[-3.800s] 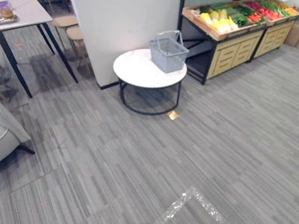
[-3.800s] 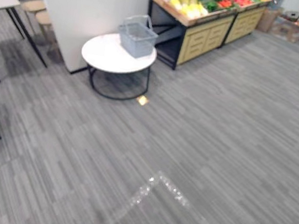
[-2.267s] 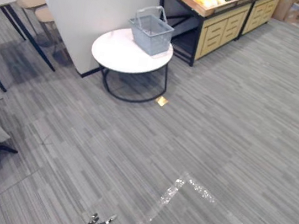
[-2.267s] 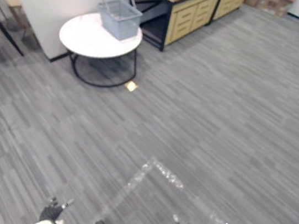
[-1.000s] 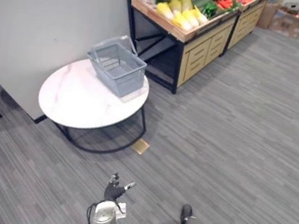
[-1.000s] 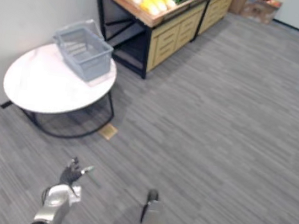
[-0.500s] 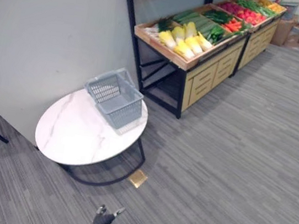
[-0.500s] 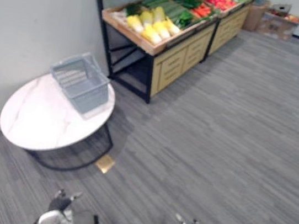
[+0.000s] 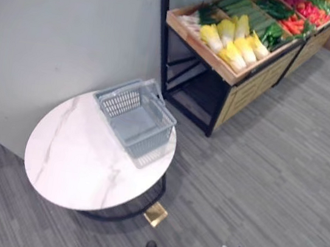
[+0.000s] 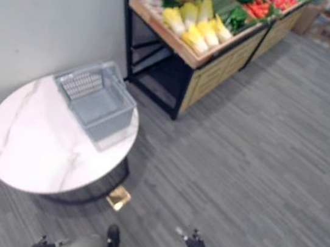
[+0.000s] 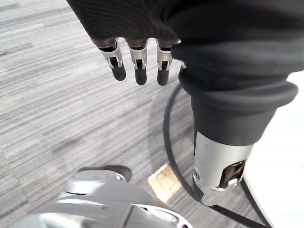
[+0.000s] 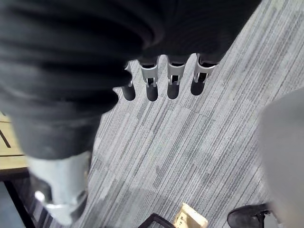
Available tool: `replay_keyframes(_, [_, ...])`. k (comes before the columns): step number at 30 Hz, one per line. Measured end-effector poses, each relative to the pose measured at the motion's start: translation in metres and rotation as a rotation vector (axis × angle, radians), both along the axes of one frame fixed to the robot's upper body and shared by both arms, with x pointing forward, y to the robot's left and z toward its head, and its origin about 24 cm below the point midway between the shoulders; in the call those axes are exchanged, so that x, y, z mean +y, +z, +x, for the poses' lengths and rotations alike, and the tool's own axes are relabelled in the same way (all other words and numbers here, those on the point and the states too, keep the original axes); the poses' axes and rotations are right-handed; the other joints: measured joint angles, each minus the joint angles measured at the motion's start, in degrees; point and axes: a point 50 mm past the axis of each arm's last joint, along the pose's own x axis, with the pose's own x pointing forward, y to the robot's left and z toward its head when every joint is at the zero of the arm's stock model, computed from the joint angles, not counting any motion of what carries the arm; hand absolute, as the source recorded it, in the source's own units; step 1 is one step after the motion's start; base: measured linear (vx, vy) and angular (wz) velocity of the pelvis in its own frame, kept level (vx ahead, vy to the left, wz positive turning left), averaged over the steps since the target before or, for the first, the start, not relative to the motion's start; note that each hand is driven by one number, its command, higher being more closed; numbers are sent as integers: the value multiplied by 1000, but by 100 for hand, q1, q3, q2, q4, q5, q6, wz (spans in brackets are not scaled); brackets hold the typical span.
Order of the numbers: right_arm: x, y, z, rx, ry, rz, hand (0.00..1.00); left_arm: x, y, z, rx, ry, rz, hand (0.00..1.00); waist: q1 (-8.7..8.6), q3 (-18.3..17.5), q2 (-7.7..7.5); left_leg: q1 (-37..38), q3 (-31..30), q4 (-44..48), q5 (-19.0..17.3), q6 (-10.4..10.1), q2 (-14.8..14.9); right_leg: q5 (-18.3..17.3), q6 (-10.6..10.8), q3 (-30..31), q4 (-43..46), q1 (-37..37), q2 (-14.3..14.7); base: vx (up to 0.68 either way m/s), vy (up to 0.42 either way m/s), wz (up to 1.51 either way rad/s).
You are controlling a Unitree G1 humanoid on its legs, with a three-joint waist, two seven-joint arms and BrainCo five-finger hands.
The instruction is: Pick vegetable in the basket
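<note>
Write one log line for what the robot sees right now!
basket: empty, on table | vegetables: on stand | left hand: open, empty | right hand: open, empty

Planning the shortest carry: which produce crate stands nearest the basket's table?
The wooden crate holding the pale yellow cabbages; the other crate stands farther along, away from the round table.

Grey striped carpet floor (image 9: 278, 194), plain pale grey wall (image 9: 62, 23) at the back, round white marble-patterned table (image 9: 80, 161) on a thin black frame beside it, small brass floor plate (image 9: 156, 214) just by its edge, black-framed wooden display stand (image 9: 195, 45) with pale wood drawers (image 9: 247, 93) alongside.
</note>
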Motion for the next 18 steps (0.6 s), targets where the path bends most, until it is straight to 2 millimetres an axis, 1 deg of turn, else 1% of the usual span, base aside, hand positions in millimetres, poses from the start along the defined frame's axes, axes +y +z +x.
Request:
replay_keyframes(1, [-3, 1, 2, -6, -3, -9, 0, 2, 1, 3, -2, -38, 17, 0, -116, 0, -53, 280, -191, -22, -98, 69, -71, -132, 2, -16, 960, -395, 55, 450, 73, 73])
replay_keyframes(2, [-7, 1, -1, -2, -19, -18, 0, 4, 3, 9, -17, -61, 27, 0, -236, 2, -56, 563, -432, -69, -197, 95, -115, -487, -22, -182, 1465, -695, 155, 468, 48, 91])
replay_keyframes(3, [-10, 1, -3, 3, -25, -24, 0, 3, 4, 13, -26, -80, 31, 0, -268, 9, -46, 716, -524, -125, -212, 110, -125, -663, -66, -294, 1543, -813, 171, 383, -13, 108])
replay_keyframes(4, [-16, 0, -9, 23, -38, -36, 0, -1, 7, 25, -56, -114, 31, 0, -277, 27, -2, 971, -738, -251, -223, 109, -135, -996, -320, -529, 1400, -1047, 182, 353, -49, 108])
replay_keyframes(5, [-19, -2, -17, 43, -57, -42, 0, -8, 9, 36, -91, -137, 21, 0, -288, 25, 39, 1146, -954, -353, -223, 109, -123, -1242, -565, -710, 998, -1255, 179, 341, -75, 107])
replay_keyframes(6, [-20, -2, -21, 52, -71, -42, 0, -12, 10, 42, -113, -142, 12, 0, -288, 30, 54, 1215, -1061, -407, -223, 109, -113, -1304, -671, -758, 711, -1361, 185, 332, -131, 111])
replay_keyframes(7, [-20, -4, -26, 71, -95, -38, 0, -22, 12, 51, -148, -145, -10, 0, -291, 34, 75, 1290, -1243, -456, -234, 89, -73, -1360, -766, -797, -56, -1468, 209, 341, -188, 114])
replay_keyframes(8, [-19, -6, -31, 86, -118, -31, 0, -32, 12, 56, -170, -143, -32, 0, -304, 38, 99, 1328, -1358, -451, -303, -23, 1, -1333, -762, -784, -1095, -1430, 253, 339, -210, 110])
replay_keyframes(9, [-19, -6, -34, 92, -132, -29, 0, -33, 12, 56, -175, -140, -37, 0, -304, 31, 102, 1338, -1400, -441, -348, -94, 36, -1299, -762, -724, -1645, -1383, 280, 345, -262, 95])
replay_keyframes(10, [-18, -7, -37, 101, -144, -25, 0, -41, 12, 58, -190, -133, -56, 0, -281, 7, 61, 1334, -1480, -393, -460, -253, 84, -1066, -763, -527, -2656, -1274, 315, 361, -332, 80])
replay_keyframes(11, [-14, -9, -39, 108, -146, -14, 0, -37, 12, 56, -191, -106, -51, 0, -275, -34, -56, 1341, -1613, -336, -589, -431, 86, -617, -780, -351, -3392, -1114, 269, 367, -372, 76])
replay_keyframes(12, [-14, -8, -38, 104, -153, -10, 0, -35, 12, 55, -186, -86, -50, 0, -272, -25, -39, 1345, -1659, -260, -692, -541, 167, -365, -749, -441, -3365, -1058, 323, 342, -401, 65])
replay_keyframes(13, [-21, -7, -37, 99, -164, -28, 0, -41, 9, 52, -180, -54, -72, 0, -270, -69, 187, 1311, -1571, -177, -688, -652, 417, -481, -893, -720, -3373, -981, 477, 250, -311, 46])
replay_keyframes(14, [-25, -6, -37, 97, -176, -37, 0, -44, 8, 50, -175, -42, -82, 0, -271, -57, 252, 1321, -1489, -177, -669, -683, 512, -542, -933, -835, -3374, -925, 546, 298, -341, 60])
replay_keyframes(15, [-30, -6, -38, 99, -184, -47, 0, -49, 6, 47, -166, -23, -99, 0, -269, -96, 420, 1344, -1377, -207, -575, -816, 693, -671, -1021, -1047, -3365, -822, 646, 280, -307, 68])
replay_keyframes(16, [-32, -5, -40, 107, -181, -52, 0, -50, 5, 44, -155, -7, -102, 0, -267, -135, 483, 1337, -1384, -185, -434, -908, 790, -781, -1082, -1223, -3385, -707, 702, 258, -295, 67])
replay_keyframes(17, [-32, -6, -40, 109, -178, -52, 0, -49, 5, 43, -155, 2, -99, 0, -262, -133, 480, 1330, -1404, -126, -364, -941, 819, -834, -1086, -1288, -3408, -625, 711, 198, -271, 60])
replay_keyframes(18, [-32, -6, -40, 111, -178, -53, 0, -47, 4, 41, -151, 31, -97, 0, -252, -132, 483, 1206, -1404, 212, -317, -1001, 884, -909, -1118, -1429, -3510, -425, 733, 144, -239, 51])
